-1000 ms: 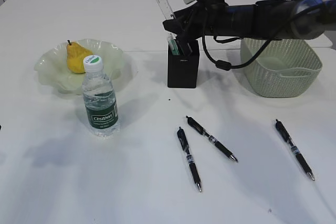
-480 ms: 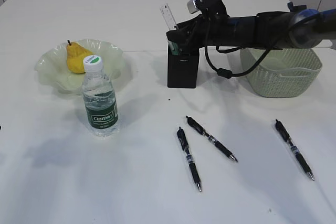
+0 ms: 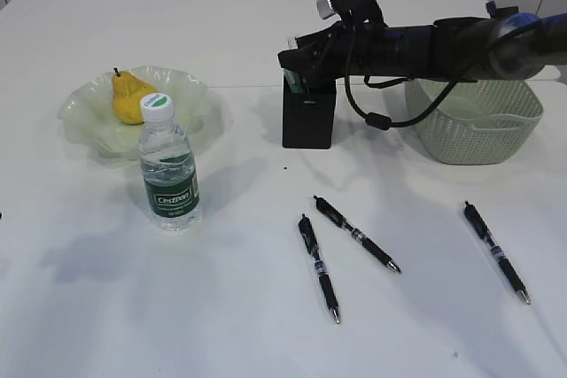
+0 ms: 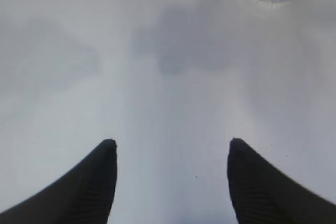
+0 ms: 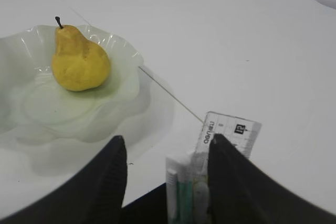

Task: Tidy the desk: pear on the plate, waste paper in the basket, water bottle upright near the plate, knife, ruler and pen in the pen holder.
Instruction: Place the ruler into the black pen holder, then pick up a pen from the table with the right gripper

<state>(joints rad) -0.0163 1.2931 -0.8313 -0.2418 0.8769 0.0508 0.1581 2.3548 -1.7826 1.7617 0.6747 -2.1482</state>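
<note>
White bench (image 3: 106, 307) is carrying three loose pens (image 3: 319, 267) while the right tool (image 5: 165, 156) is hanging spread over the pen holder (image 3: 308, 119), left tool (image 4: 170, 148) released.

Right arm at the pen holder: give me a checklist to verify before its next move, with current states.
1. Ruler in the pen holder: ok, standing inside.
2. Right tool released: ok, open astride the ruler and knife.
3. Pens stowed: not ok, three on the table.
4. Pear on the plate: ok.
5. Water bottle upright by the plate: ok.
6. Waste paper in the basket: cannot tell.
</note>
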